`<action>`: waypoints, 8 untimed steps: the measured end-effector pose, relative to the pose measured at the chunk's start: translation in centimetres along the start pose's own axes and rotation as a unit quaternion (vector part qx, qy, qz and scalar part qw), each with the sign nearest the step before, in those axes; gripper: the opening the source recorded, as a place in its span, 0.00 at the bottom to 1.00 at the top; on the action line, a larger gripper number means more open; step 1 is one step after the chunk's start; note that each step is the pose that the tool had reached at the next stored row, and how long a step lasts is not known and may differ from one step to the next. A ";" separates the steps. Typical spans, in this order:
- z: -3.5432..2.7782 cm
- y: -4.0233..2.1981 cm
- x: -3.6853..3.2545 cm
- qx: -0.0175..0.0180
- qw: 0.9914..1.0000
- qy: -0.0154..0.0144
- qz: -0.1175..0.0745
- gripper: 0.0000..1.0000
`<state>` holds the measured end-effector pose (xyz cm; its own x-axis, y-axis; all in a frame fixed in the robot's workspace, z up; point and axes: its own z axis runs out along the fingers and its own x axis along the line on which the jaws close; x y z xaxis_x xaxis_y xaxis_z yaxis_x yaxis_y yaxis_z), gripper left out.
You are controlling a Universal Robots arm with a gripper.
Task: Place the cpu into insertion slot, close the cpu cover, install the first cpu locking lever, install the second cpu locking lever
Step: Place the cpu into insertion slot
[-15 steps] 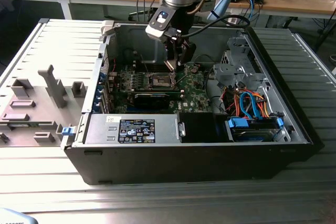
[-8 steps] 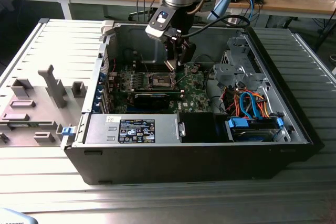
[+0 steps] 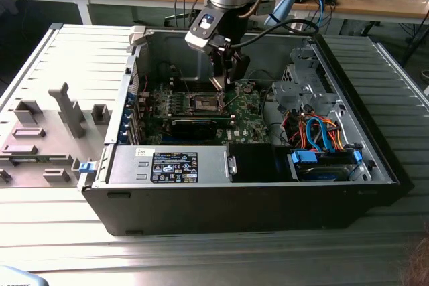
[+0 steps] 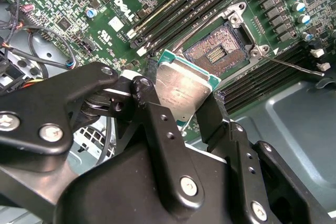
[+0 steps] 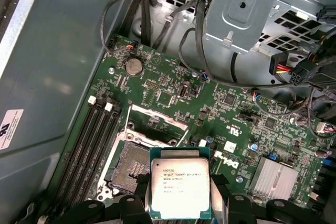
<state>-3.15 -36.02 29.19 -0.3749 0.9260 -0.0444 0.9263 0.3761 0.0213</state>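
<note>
The tool (image 3: pixel 226 80) hangs inside the open computer case (image 3: pixel 268 212), which lies on its side on a ribbed grey desk (image 3: pixel 60 252). In both wrist views the tool (image 4: pixel 181 106) is closed on the cpu (image 4: pixel 184 90). Its two black fingers (image 4: pixel 152 114) press the chip's opposite edges, and the dull silver top faces the first wrist view (image 5: pixel 180 187).

The chip is in the air, tilted, and apart from the green motherboard (image 5: pixel 210 98). It sits just beside and above the insertion slot (image 5: pixel 131 167). That slot is uncovered, and its dark field of contacts shows in the second wrist view (image 4: pixel 218 51). In the exterior view the slot (image 3: pixel 204 103) lies just below the tool, near the middle of the board.

The cpu cover (image 5: pixel 157 124) stands swung up at the slot's far edge, its square window open. A thin wire locking lever (image 4: pixel 294 66) sticks out beside the slot, unlatched.

Long black memory slots (image 5: pixel 89 145) run next to the slot. A grey metal drive cage (image 5: pixel 241 9) and a bundle of orange and blue cables (image 3: pixel 322 132) fill the exterior view's right of the case.
</note>
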 end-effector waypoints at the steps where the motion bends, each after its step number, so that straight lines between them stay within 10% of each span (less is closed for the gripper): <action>1: 0.00 0.00 0.00 0.000 1.000 0.000 0.001 0.55; 8: 0.00 0.00 0.00 0.000 1.000 0.000 0.009 0.55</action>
<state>-3.15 -36.02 29.19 -0.3590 0.9323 -0.0443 0.9326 0.3602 0.0214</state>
